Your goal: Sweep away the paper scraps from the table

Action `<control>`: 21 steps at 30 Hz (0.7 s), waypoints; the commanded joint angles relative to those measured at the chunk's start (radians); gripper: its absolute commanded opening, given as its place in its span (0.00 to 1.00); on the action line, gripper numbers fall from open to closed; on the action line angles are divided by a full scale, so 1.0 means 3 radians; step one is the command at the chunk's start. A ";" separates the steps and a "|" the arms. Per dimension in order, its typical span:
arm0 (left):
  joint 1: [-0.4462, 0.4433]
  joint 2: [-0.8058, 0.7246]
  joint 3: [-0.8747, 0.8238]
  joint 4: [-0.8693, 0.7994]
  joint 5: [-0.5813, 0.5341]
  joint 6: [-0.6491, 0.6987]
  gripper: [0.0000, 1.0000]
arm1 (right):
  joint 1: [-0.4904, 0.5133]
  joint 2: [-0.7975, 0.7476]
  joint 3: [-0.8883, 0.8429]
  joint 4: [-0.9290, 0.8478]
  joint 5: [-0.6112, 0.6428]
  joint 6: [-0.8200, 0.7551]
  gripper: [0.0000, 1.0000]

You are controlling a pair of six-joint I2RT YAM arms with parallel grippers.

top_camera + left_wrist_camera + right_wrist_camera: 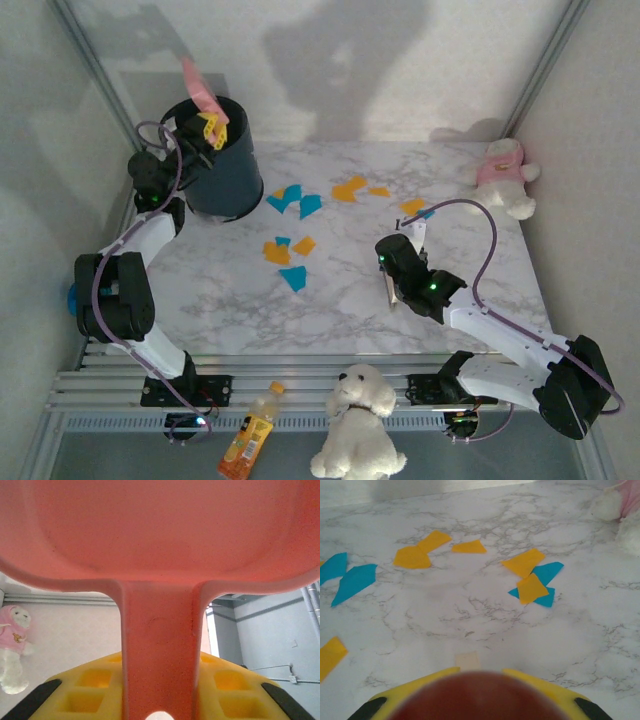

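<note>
Orange and teal paper scraps (290, 200) lie across the middle of the marble table (330, 310), with more at the right (415, 207). The right wrist view has an orange and teal cluster (534, 580) ahead and another orange pair (420, 552) farther off. My left gripper (210, 128) is raised over a dark bucket (225, 170), shut on the handle (160, 645) of the pink dustpan (160, 535), which points up. My right gripper (395, 272) hovers low over the table to the right of the scraps, shut on a blurred dark red rounded object (480, 697).
A plush toy in pink (505, 175) sits at the table's far right corner. A white plush dog (358, 420) and an orange bottle (250, 435) lie off the near edge by the arm bases. Silver rails (300, 385) frame the table.
</note>
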State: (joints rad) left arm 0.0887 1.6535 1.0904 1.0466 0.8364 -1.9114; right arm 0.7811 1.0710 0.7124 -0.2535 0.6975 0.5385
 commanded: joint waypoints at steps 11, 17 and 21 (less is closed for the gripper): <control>-0.0090 -0.0450 0.0642 -0.2314 -0.0169 0.2203 0.00 | -0.0020 -0.0046 0.0144 -0.0022 -0.0033 0.0032 0.00; -0.0215 -0.0459 0.0983 -0.3266 -0.0278 0.3071 0.00 | -0.0021 -0.0051 0.0166 -0.0004 -0.0093 0.0053 0.00; -0.0312 -0.0448 0.1258 -0.3936 -0.0463 0.3803 0.00 | -0.0021 -0.0076 0.0160 0.0047 -0.0153 0.0057 0.00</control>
State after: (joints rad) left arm 0.0135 1.5360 1.4055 0.0692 0.7479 -1.0035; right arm 0.7811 1.0702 0.7219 -0.2588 0.6598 0.5400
